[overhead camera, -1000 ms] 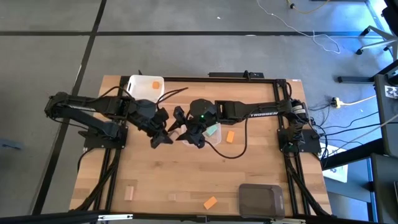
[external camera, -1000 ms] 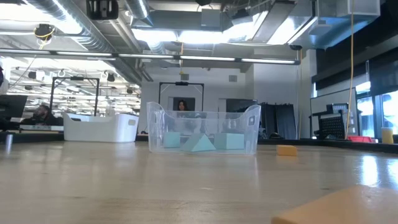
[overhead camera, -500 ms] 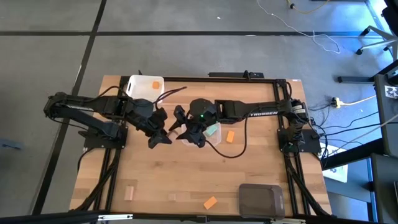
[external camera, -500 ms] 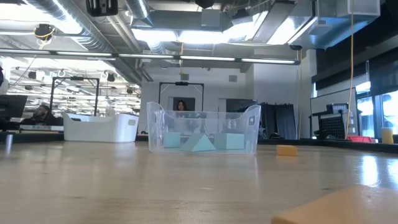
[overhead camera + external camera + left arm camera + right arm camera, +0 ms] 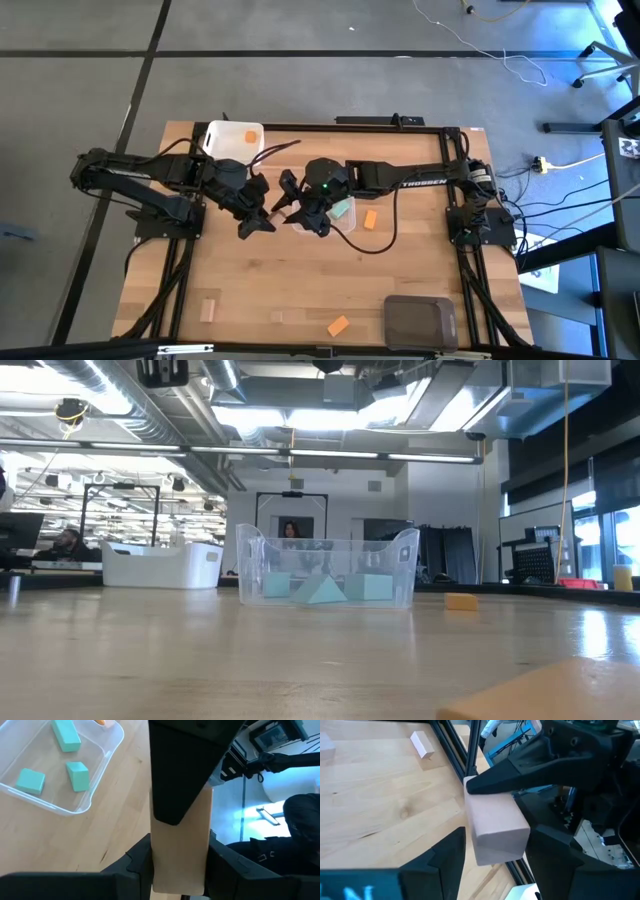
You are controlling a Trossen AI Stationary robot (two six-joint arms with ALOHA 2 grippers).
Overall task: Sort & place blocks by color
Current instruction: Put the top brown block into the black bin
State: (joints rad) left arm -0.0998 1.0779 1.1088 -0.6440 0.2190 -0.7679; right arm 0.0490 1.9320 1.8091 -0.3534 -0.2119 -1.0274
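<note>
Two tools met over one pale tan wooden block at the centre of the counter.

In the high view we saw the left tool (image 5: 262, 215) and the right tool (image 5: 296, 208) facing each other mid-frame, above the light wooden counter (image 5: 250, 290). The pale tan wooden block (image 5: 180, 845) sat clamped between the left tool's fingers, while the right tool's fingers (image 5: 445, 855) stood just either side of that same block (image 5: 496, 831), not visibly pressing it. Teal-green blocks (image 5: 73, 774) lay in the clear plastic tub (image 5: 325, 568) beside the right tool. One orange block (image 5: 250, 138) lay in the white tub (image 5: 232, 139) at upper left. Another orange block (image 5: 370, 219) lay right of the clear tub, a third (image 5: 338, 325) near the dark grey tub (image 5: 420, 320) at lower right.
</note>
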